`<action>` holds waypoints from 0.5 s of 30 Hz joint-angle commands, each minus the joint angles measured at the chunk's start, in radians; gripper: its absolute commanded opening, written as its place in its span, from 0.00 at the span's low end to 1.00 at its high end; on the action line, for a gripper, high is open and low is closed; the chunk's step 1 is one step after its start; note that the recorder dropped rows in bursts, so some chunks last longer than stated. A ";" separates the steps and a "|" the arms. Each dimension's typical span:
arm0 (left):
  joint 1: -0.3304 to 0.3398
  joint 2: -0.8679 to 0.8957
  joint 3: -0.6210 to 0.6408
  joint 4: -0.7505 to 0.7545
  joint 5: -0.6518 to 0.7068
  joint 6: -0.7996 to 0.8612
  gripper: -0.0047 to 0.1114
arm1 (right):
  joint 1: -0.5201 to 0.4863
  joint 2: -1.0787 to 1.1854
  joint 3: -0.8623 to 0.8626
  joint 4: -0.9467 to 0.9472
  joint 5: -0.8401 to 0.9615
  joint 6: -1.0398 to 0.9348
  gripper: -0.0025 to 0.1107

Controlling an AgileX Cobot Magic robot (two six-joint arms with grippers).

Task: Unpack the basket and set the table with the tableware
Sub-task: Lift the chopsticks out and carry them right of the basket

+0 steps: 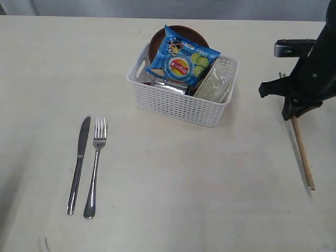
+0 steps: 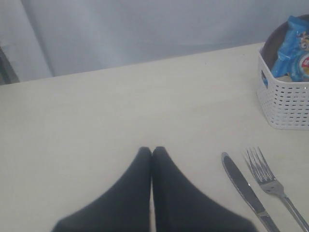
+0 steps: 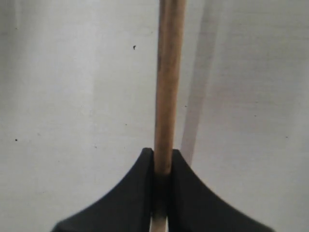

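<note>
Your right pincer [image 3: 161,155] is clamped on a wooden chopstick [image 3: 169,72], the jaws parted only by the stick's own thickness. In the wrist view the stick runs straight out from between the fingers, and its far end is cut off. Only one stick shows there, so you cannot tell whether a second lies behind it.

In the exterior view the right pincer [image 1: 292,113] is mostly lost in the dark bulk of the arm. The chopstick [image 1: 303,155] slants from it toward the near right of the table [image 1: 184,184]. Whether its tip rests on the surface is hard to judge.

Your left pincer [image 2: 152,151] is closed on nothing, its fingers touching, over bare tabletop. The exterior view does not catch it.

You have open tabletop between the stick and the basket [image 1: 178,105], which stands well apart to the left of the right pincer. A blue chip bag [image 1: 181,58] covers most of its contents. Behind it peeks the rim of the reddish-brown plate [image 1: 157,42]. The shiny and pale things below the bag are too hidden to name.

The knife [image 1: 79,163] and fork [image 1: 95,163] lie side by side, just apart, near the left pincer.
</note>
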 commanded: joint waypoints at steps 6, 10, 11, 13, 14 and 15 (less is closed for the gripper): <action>0.002 -0.003 0.002 -0.002 -0.008 0.000 0.04 | -0.007 0.101 0.006 0.059 0.006 -0.047 0.02; 0.002 -0.003 0.002 -0.002 -0.008 0.000 0.04 | -0.007 0.101 0.006 0.059 0.006 -0.047 0.08; 0.002 -0.003 0.002 -0.002 -0.008 0.000 0.04 | -0.007 0.101 0.006 0.059 0.006 -0.047 0.13; 0.002 -0.003 0.002 -0.002 -0.008 0.000 0.04 | -0.007 0.101 0.006 0.059 0.006 -0.047 0.25; 0.002 -0.003 0.002 -0.002 -0.008 0.000 0.04 | -0.007 0.101 0.006 0.059 0.006 -0.047 0.31; 0.002 -0.003 0.002 -0.002 -0.008 0.000 0.04 | -0.007 0.101 0.006 0.059 0.006 -0.047 0.37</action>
